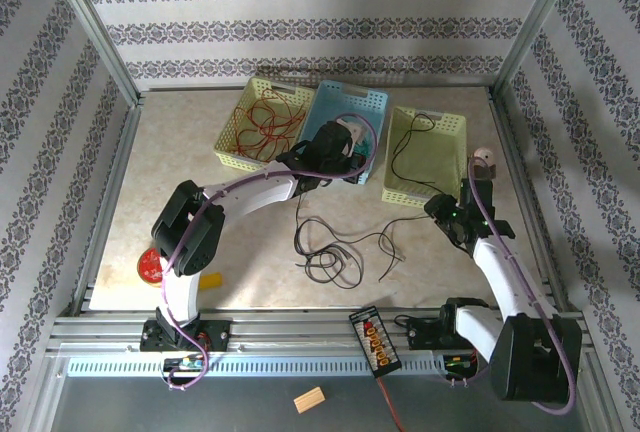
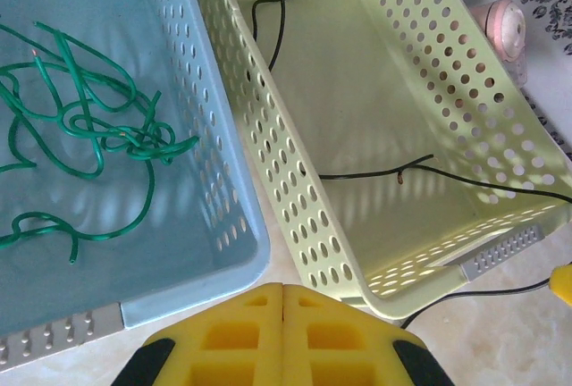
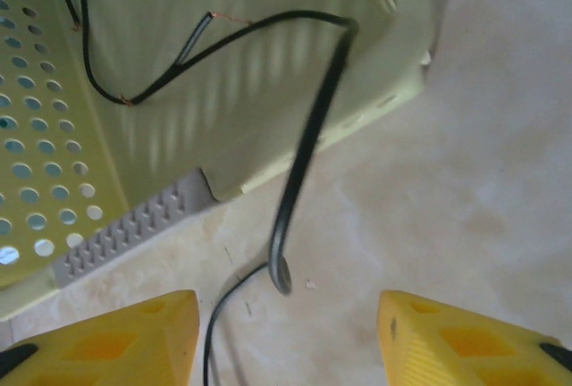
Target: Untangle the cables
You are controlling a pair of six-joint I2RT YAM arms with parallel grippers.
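On the front rail, between the two arm bases, a black box with an orange label (image 1: 375, 342) is sitting. Just beyond it, a loose tangle of black cables (image 1: 325, 252) is lying in the middle of the table (image 1: 170, 142), with one end trailing right toward the lime basket (image 1: 450, 152). The right gripper (image 3: 288, 319) is hovering at that basket's near corner with its yellow pads standing well apart. One black strand (image 3: 308, 149) is draping over the rim and dropping to the tabletop in the gap between them, touching neither pad. More black wire is lying inside the lime basket. The left gripper (image 2: 282, 301) is hanging just in front of where the lime basket and the blue basket (image 2: 234, 180) are sitting side by side, its pads pressed together and holding nothing. Green cables (image 2: 85, 122) are looping across the blue basket's floor. Farther left, red cables (image 1: 268, 120) are resting in a yellow basket (image 1: 228, 132)
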